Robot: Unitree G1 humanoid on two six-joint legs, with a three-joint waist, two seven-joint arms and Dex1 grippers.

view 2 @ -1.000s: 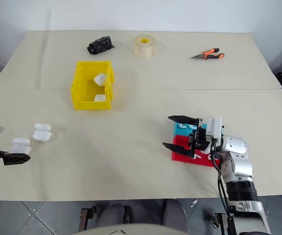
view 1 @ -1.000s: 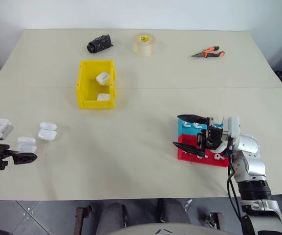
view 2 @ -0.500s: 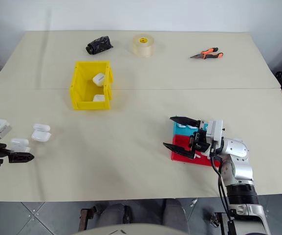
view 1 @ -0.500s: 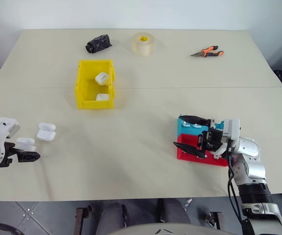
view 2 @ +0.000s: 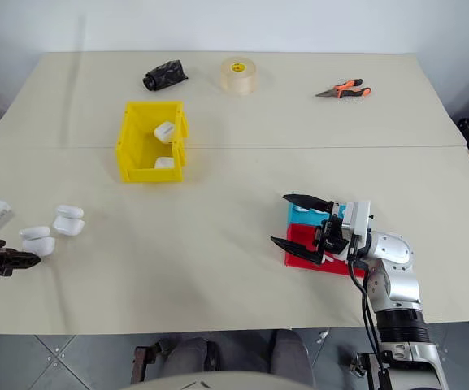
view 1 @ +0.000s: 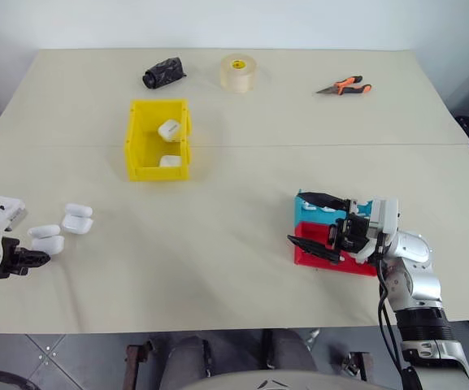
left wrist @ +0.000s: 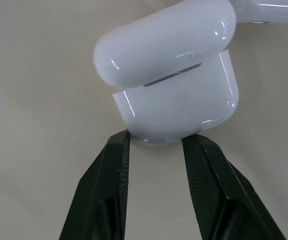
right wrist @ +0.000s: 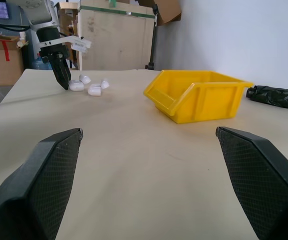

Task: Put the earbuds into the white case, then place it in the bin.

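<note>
Head views: cream table (view 1: 234, 244); yellow bin (view 1: 159, 140) on the far left half, already holding two white cases; black bundle (view 1: 162, 72), tape roll (view 1: 239, 72) and orange-handled pliers (view 1: 345, 85) along the far edge; blue and red trays (view 1: 325, 236) at near right, with the right gripper (view 1: 319, 223) hanging over them, jaws wide apart and empty. Left gripper (view 1: 31, 259) at the near left edge, fingers drawn together, tips just beside the open white case (view 1: 47, 239); a second white case (view 1: 77, 219) lies just beyond it, the two near each other and well apart from the bin. Left wrist view: the open case sits on the table with its lid hinged up; the black fingers (left wrist: 115, 165) stand close together with their tips at the rim of the case's lower half, one tip touching it, nothing clamped between them; earbuds cannot be made out here, whether inside the case or elsewhere. Right wrist view: own fingers spread wide at both sides, bin ahead, left gripper and the white cases in the distance. Step in hand, by judgement: working at the open case, ahead of closing and carrying it. Next move calls for confirming the earbuds are seated, pressing the lid shut, then reopening the jaws wide enough to straddle the case before lifting it to the bin
</note>
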